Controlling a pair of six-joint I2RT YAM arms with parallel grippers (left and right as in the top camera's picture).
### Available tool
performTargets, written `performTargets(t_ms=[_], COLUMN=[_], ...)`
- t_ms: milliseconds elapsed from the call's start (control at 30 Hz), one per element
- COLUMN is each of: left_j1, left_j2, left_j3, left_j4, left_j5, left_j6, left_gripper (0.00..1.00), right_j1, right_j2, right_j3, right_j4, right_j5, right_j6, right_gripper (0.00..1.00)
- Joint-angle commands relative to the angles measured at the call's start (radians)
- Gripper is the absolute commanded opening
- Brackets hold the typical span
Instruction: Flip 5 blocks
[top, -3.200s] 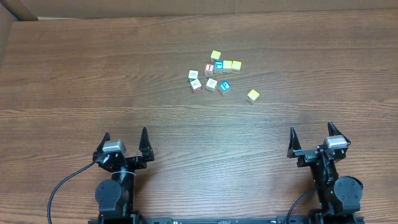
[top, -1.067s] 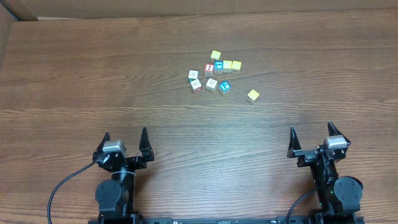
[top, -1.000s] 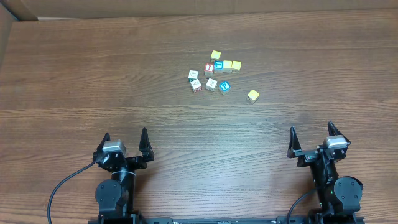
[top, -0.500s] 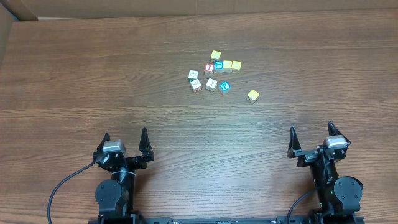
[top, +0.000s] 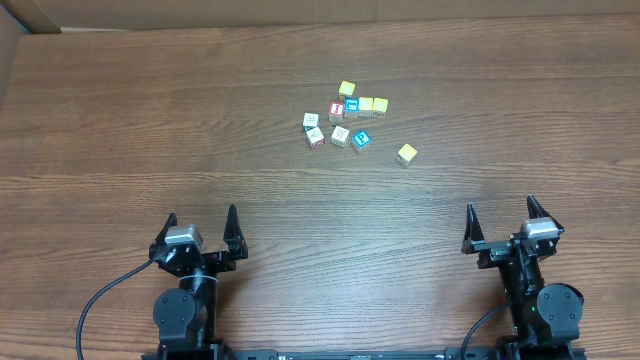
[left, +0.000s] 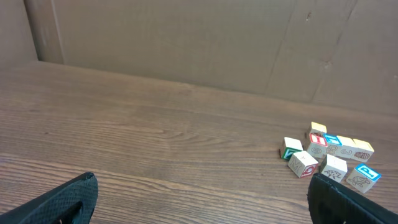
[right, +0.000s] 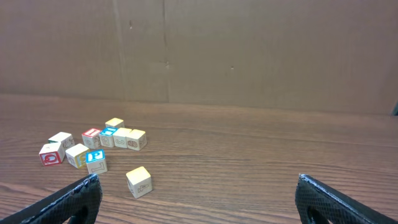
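Wood table (top: 120, 120), blocks (top: 362, 139) clustered well inside its edges.

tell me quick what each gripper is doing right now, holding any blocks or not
left gripper: open, fingers spread, holding nothing.
right gripper: open, fingers spread, holding nothing.
Both sit well short of the blocks.

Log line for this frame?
phase: idle | left claw: open, empty | right claw: open, empty | blocks: clustered, one apart, none touched
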Motion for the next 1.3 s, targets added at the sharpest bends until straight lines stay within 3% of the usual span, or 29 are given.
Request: performTargets(t_ms=[0,967,1267], left_j1=[-0.006,-0.006,-0.006], left_j2=[-0.011,-0.011,-0.011], left_j3=[-0.003,-0.003,-0.003], left_j4=[0.001,0.001,0.001], left_j5=[0.011,0.011,0.011], left_j6=[0.019,0.019,0.019], left_gripper=[1.0,1.0,1.0], right_j1=[-0.001,-0.001,-0.001], right_j2=[-0.011,-0.011,0.032], right_j3=[-0.011,-0.005,0.16], right_j4=[0.002,0.0,-0.079], right_j5=[-0.002,-0.025,-0.047], right_j6=[0.0,0.008,0.101], right_gripper=[1.0,1.0,1.0])
